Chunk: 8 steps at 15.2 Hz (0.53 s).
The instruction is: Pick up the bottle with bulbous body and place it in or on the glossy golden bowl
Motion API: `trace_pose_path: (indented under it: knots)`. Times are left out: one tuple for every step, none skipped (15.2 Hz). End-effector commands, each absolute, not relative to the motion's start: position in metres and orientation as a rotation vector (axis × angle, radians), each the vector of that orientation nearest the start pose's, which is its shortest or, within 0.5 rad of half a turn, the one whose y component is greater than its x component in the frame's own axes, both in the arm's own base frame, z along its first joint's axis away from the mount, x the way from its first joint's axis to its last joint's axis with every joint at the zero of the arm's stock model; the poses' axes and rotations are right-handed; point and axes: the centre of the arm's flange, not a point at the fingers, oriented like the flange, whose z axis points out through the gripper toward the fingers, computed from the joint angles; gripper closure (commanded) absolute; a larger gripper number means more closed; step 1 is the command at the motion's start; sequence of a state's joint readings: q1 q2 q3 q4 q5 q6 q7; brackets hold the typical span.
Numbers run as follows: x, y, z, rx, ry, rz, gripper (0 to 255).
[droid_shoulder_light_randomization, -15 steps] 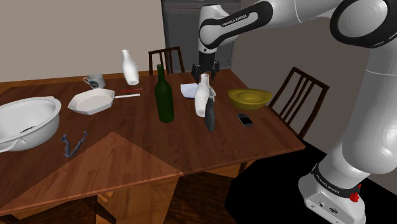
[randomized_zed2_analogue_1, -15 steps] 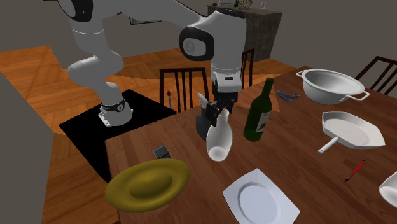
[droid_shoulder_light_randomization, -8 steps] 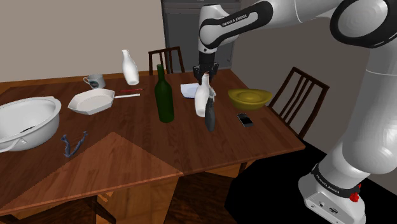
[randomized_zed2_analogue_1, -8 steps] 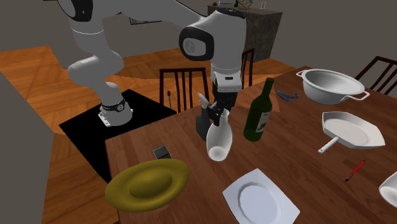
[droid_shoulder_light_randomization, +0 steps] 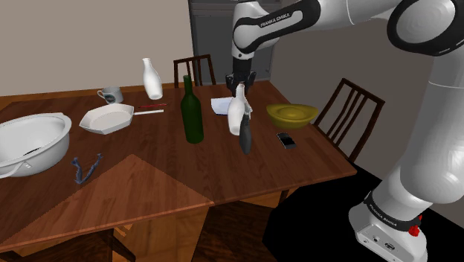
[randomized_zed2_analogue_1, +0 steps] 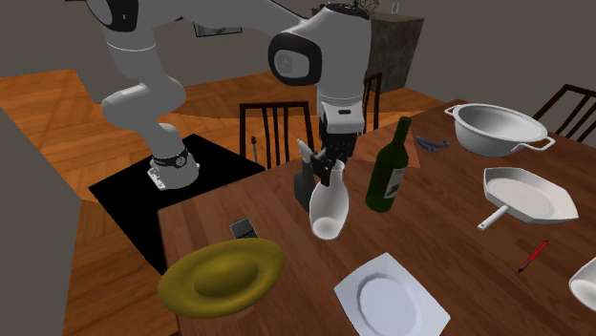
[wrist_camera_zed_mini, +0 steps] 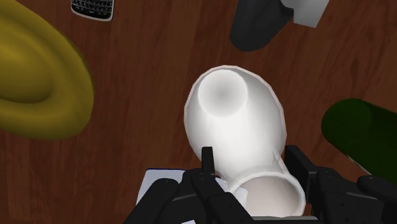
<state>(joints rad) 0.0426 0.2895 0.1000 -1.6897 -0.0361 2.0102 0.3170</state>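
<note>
My end effector (droid_shoulder_light_randomization: 239, 85) is clamped on the neck of the white bottle (droid_shoulder_light_randomization: 236, 113), mid-frame in the shoulder view, left of the golden bowl (droid_shoulder_light_randomization: 291, 114). I judge it stiff, slick and breakable, bottom-heavy; the narrow neck is the right hold.

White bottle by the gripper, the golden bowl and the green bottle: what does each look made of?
White bottle: plain matte white with soft shading and no glare. It could be ceramic or plastic; the look leaves it open.
Golden bowl: smooth yellow-gold with a faint sheen, either metal or glazed ware.
Green bottle: dark green with a pale label, probably glass.
</note>
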Motion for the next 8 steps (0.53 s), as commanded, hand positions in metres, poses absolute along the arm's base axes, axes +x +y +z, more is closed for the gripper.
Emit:
trace_pose_path:
  knots:
    - [0.64, 0.085, 0.442, -3.128, 0.257, -0.052, 255]
    - [0.64, 0.085, 0.447, -3.128, 0.257, -0.052, 255]
    - [0.64, 0.085, 0.452, -3.128, 0.257, -0.052, 255]
    - [0.64, 0.085, 0.458, -3.128, 0.257, -0.052, 255]
    - [0.64, 0.085, 0.463, -3.128, 0.257, -0.052, 255]
    - [0.64, 0.085, 0.468, -3.128, 0.257, -0.052, 255]
    - [0.64, 0.085, 0.473, -3.128, 0.257, -0.052, 255]
    - [0.64, 0.085, 0.479, -3.128, 0.257, -0.052, 255]
